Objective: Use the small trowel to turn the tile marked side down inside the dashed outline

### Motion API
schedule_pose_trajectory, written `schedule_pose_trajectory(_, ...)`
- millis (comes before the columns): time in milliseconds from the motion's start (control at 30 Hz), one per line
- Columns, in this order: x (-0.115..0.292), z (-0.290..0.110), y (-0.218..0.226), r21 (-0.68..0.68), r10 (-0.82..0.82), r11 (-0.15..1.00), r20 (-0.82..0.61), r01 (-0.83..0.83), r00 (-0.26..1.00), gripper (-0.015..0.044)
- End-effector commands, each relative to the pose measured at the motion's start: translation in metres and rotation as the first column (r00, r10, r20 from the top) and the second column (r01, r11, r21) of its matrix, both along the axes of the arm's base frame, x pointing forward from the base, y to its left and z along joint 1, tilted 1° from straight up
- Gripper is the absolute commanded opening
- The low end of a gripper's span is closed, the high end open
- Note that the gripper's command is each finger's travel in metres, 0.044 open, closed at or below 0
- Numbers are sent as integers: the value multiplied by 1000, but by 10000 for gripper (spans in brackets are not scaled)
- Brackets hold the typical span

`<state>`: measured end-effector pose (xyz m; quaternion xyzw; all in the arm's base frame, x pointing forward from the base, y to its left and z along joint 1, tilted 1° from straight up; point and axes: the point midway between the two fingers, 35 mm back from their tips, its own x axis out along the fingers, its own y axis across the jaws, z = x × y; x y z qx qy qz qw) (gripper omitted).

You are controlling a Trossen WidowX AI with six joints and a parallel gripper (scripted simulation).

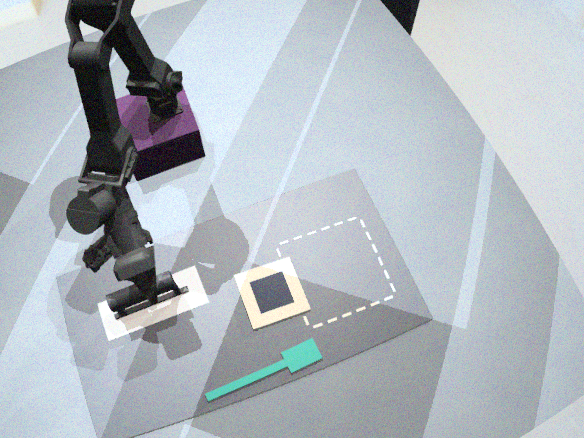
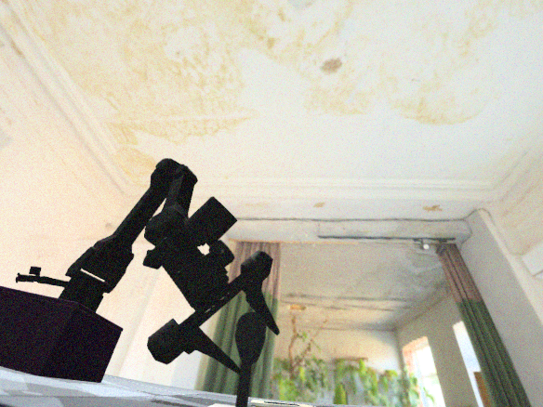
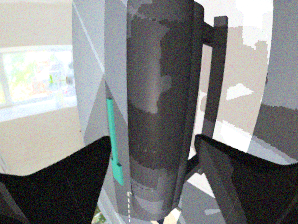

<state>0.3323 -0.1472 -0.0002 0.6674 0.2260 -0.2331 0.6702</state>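
Observation:
The teal spatula lies flat on the grey mat near its front edge, blade end to the right. The cream tile lies with its dark marked square facing up, at the near-left corner of the dashed outline, mostly outside it. My gripper is open and empty. It hangs low over the left end of the mat, well left of the tile and the spatula, right above the trowel's dark handle.
The trowel's dark cylindrical handle with a thin side bar lies on its white rectangular blade at the mat's left end. The arm's base stands on a purple block at the back left.

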Motion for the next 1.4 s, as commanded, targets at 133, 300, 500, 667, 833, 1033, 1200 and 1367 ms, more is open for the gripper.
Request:
schedule_pose_trajectory(133,10,-10,1,8,-18,1000,-4,18,1000,300)
schedule_pose_trajectory(300,12,-13,1,9,-22,1000,-5,22,1000,274)
schedule_pose_trajectory(500,12,-13,1,9,-22,1000,-5,22,1000,136)
schedule_pose_trajectory(667,12,-13,1,9,-22,1000,-5,22,1000,103)
schedule_pose_trajectory(833,12,-13,1,9,-22,1000,-5,22,1000,69)
schedule_pose_trajectory(1033,12,-13,1,9,-22,1000,-5,22,1000,29)
schedule_pose_trajectory(1200,12,-12,1,9,-22,1000,-5,22,1000,0)
schedule_pose_trajectory(1367,14,6,0,10,-21,1000,-4,21,1000,0)
